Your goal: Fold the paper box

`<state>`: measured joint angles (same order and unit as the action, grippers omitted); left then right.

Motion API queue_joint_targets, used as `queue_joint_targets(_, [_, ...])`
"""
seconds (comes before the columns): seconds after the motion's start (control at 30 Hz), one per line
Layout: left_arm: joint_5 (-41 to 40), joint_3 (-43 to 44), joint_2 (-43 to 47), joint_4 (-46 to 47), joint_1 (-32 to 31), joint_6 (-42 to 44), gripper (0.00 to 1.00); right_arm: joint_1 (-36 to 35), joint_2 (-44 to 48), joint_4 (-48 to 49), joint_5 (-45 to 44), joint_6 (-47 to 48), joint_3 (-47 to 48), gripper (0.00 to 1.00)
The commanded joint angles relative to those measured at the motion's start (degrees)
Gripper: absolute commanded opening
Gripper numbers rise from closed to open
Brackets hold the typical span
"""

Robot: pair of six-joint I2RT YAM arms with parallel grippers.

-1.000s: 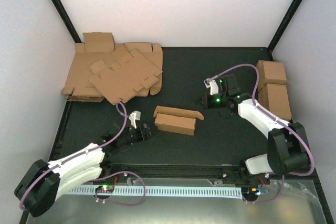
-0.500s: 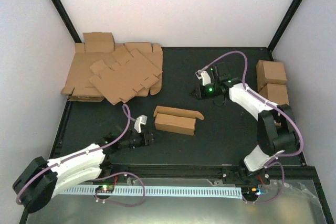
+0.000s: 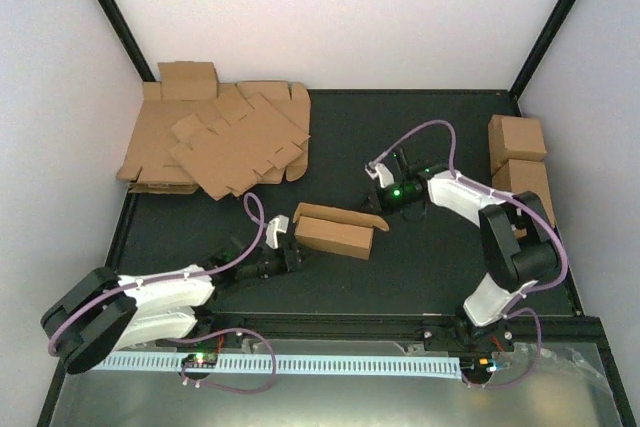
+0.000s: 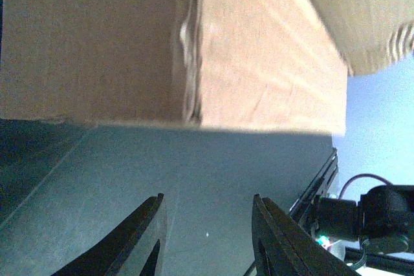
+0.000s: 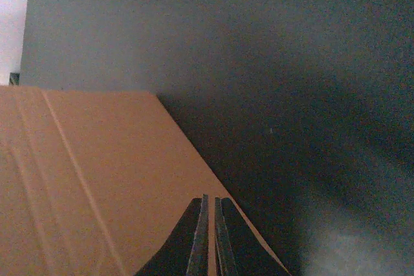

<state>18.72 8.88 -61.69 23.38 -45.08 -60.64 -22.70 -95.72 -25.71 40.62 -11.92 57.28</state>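
Dark surface carries the paper box, walls up, lid unclosed; left hand parted, empty beside it, right hand pinched closed over it.

Soft, even light from above: walls bright, dark worktop matte. Left wrist view: box looms close, smeared with blur, pale glare at right. Right wrist view: dim, murky, soft-focus.

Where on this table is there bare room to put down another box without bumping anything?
Two bare patches on the table: the far middle, between the heap of cardboard sheets and the two cardboard blocks; and the near right, between the paper box and the right arm's base. Crowded: around the paper box, where the left pincer and right pincer sit.
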Motion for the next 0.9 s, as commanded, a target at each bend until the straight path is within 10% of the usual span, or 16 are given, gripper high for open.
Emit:
queue_joint_targets(0.0, [-3.64,4.04,-2.09,3.93,0.01,1.39,0.39,-0.07,4.44,2.66,2.58,-1.20,-4.30,0.07])
queue_joint_targets(0.87, [1.25,4.37,-1.11,-1.09,1.78,3.37,0.42,0.15,10.83,7.01,-5.12,-6.15,-7.79,0.07])
